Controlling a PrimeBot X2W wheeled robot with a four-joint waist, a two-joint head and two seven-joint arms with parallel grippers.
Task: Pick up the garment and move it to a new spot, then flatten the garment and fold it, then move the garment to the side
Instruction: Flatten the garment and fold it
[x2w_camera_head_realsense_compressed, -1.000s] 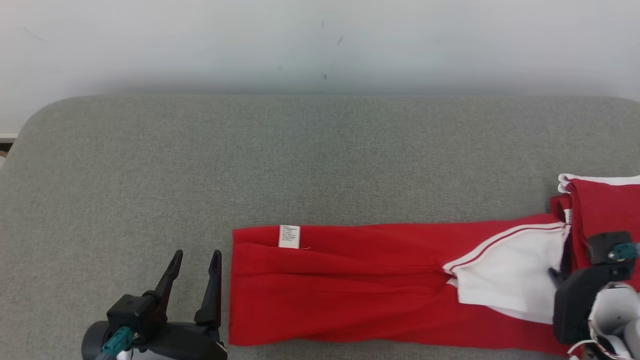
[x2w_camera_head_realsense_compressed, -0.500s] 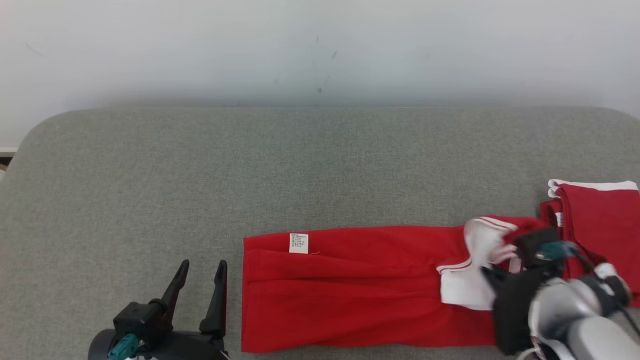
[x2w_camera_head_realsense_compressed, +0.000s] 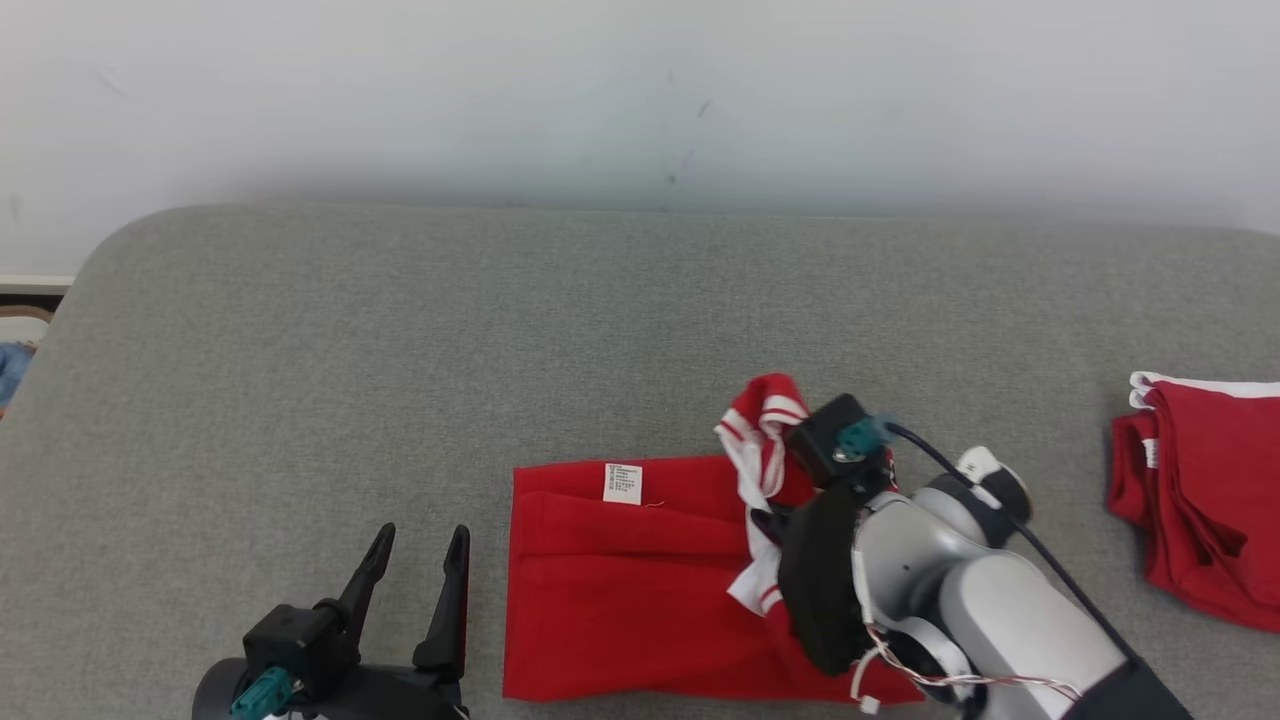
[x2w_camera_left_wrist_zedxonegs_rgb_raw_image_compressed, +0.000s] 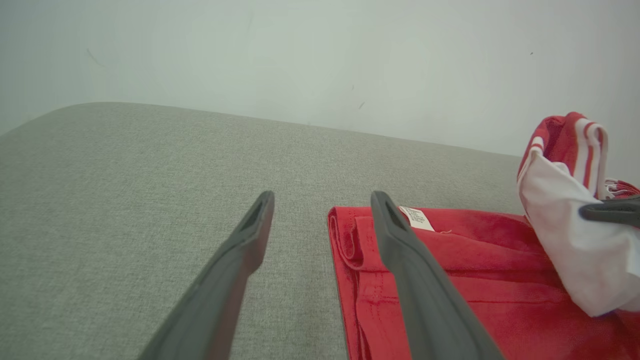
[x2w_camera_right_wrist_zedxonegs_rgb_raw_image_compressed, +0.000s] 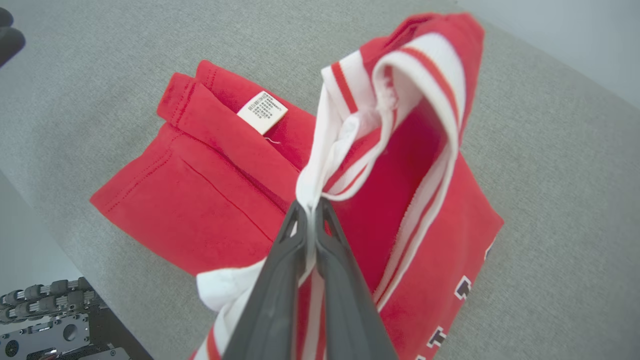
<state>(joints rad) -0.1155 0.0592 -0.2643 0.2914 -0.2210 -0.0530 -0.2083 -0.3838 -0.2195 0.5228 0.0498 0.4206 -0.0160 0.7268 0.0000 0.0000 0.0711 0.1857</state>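
Note:
The garment (x2w_camera_head_realsense_compressed: 620, 590) is red with white striped trim and a small white label (x2w_camera_head_realsense_compressed: 622, 483); it lies on the grey cushion near the front edge. My right gripper (x2w_camera_head_realsense_compressed: 770, 520) is shut on its white-trimmed end (x2w_camera_right_wrist_zedxonegs_rgb_raw_image_compressed: 350, 125), lifted and doubled back over the red body (x2w_camera_right_wrist_zedxonegs_rgb_raw_image_compressed: 200, 190). That raised end (x2w_camera_left_wrist_zedxonegs_rgb_raw_image_compressed: 565, 210) shows at the right of the left wrist view. My left gripper (x2w_camera_head_realsense_compressed: 415, 545) rests open just left of the garment's left edge (x2w_camera_left_wrist_zedxonegs_rgb_raw_image_compressed: 345, 250), holding nothing.
A second folded red garment (x2w_camera_head_realsense_compressed: 1200, 480) with white trim lies at the cushion's right edge. The grey cushion (x2w_camera_head_realsense_compressed: 400, 350) stretches wide behind and to the left, ending at a pale wall. Its rounded left corner (x2w_camera_head_realsense_compressed: 100, 250) drops off.
My right gripper has carried the garment's white-trimmed end leftward and up, folding it back over the red body. The left gripper has stayed put. The camera has shifted a little.

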